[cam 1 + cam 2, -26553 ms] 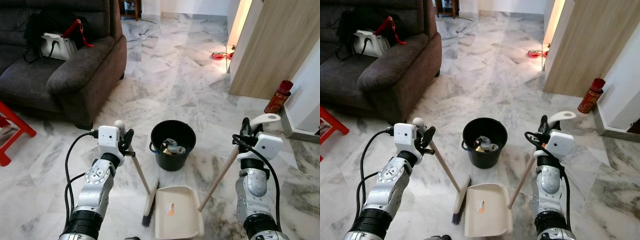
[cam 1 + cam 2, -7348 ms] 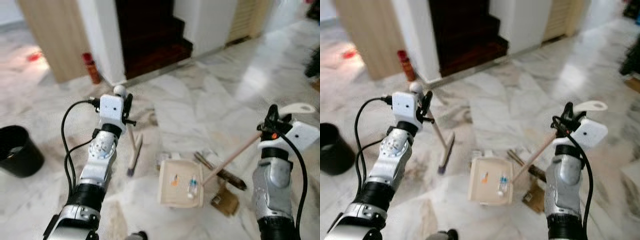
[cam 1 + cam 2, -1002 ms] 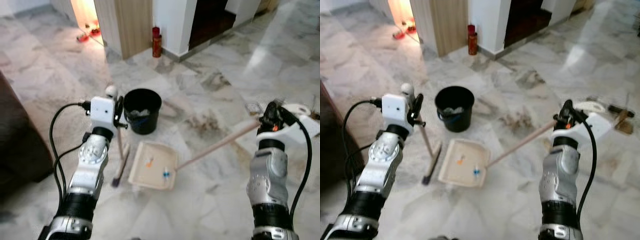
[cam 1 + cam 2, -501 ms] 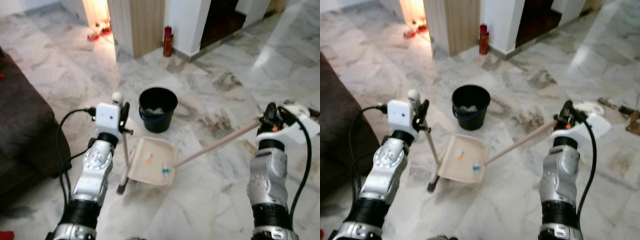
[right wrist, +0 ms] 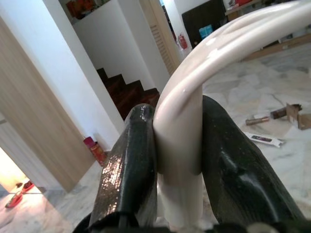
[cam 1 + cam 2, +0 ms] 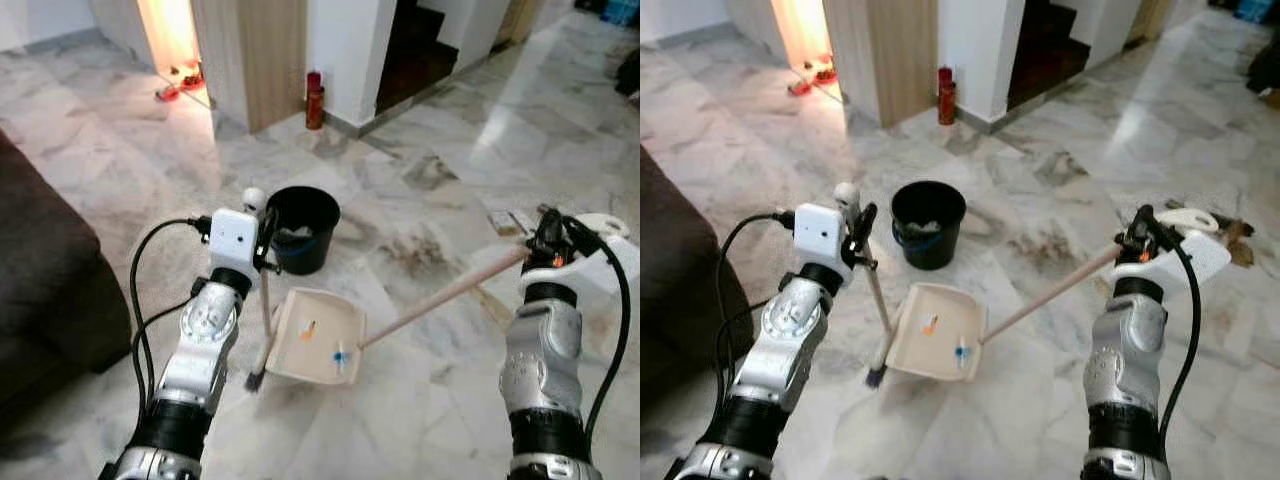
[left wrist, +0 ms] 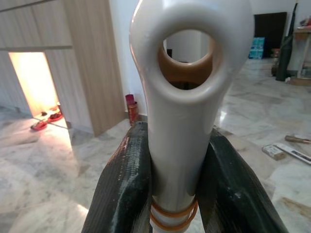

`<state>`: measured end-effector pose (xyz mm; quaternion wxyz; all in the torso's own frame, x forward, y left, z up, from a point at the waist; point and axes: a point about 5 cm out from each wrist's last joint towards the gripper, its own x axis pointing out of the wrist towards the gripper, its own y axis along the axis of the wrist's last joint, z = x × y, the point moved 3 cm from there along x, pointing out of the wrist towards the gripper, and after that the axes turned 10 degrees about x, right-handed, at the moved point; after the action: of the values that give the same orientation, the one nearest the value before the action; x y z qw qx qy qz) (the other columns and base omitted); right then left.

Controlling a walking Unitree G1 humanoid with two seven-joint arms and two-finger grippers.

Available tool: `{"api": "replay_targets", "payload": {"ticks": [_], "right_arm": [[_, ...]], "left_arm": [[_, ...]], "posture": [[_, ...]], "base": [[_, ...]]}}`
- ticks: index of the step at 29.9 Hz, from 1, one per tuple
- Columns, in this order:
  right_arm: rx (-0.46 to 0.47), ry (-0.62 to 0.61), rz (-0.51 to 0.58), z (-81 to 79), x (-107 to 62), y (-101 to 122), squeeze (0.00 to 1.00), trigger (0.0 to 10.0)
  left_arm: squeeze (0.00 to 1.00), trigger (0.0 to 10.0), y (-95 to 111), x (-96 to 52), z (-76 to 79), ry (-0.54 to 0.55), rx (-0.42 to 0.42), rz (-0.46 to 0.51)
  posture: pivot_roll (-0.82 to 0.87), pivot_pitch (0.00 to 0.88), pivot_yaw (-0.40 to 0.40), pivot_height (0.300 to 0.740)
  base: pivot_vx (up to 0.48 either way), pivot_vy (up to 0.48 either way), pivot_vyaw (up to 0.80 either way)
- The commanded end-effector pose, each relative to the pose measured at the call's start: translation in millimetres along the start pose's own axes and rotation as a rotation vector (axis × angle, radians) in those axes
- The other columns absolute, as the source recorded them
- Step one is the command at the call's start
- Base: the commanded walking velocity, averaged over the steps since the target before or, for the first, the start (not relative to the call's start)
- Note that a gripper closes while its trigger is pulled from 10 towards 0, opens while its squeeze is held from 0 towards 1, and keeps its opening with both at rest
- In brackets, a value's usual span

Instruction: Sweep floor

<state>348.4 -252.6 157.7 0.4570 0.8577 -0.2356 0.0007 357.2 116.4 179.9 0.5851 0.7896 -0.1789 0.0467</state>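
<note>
Left pincer (image 7: 177, 194) clamped on white-capped wooden broom (image 6: 262, 315), brush end on marble floor (image 6: 420, 210) just beside cream plastic dustpan (image 6: 315, 335). Right pincer (image 5: 177, 160) clamped on dustpan's long wooden handle (image 6: 445, 296). Pan carrying small blue scrap (image 6: 325, 343), sitting near round black bucket (image 6: 302, 228). Next, probably: lift pan level, bring lip over bucket rim, tip slowly; keep broom clear.

Glossy marble floor (image 6: 440, 190), wooden-handled broom (image 6: 263, 318), matt cream plastic dustpan (image 6: 312, 345), black plastic bucket (image 6: 301, 230).
</note>
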Motion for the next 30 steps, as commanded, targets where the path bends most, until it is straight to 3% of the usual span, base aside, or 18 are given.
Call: {"api": "replay_targets", "payload": {"ticks": [1, 22, 30], "right_arm": [[0.037, 0.011, 0.062, -4.0, 3.6, 14.0, 0.00, 10.0], [-0.001, 0.035, 0.066, -7.4, 2.4, 14.1, 0.00, 10.0], [-0.008, 0.057, 0.071, -11.3, 3.6, 16.0, 0.00, 10.0]], "left_arm": [[0.00, 10.0, 16.8, 4.2, 0.1, -0.004, 0.008, 0.064], [0.00, 10.0, 16.7, 4.7, -2.9, 0.003, 0.021, 0.059], [0.00, 10.0, 16.7, 5.7, -1.8, 0.005, 0.024, 0.056]], "posture": [[0.15, 0.100, -0.036, 0.740], [0.15, 0.103, -0.039, 0.740], [0.15, 0.101, -0.043, 0.740]], "base": [[0.307, 0.000, 0.00], [0.332, 0.000, 0.00], [0.336, 0.000, 0.57]]}}
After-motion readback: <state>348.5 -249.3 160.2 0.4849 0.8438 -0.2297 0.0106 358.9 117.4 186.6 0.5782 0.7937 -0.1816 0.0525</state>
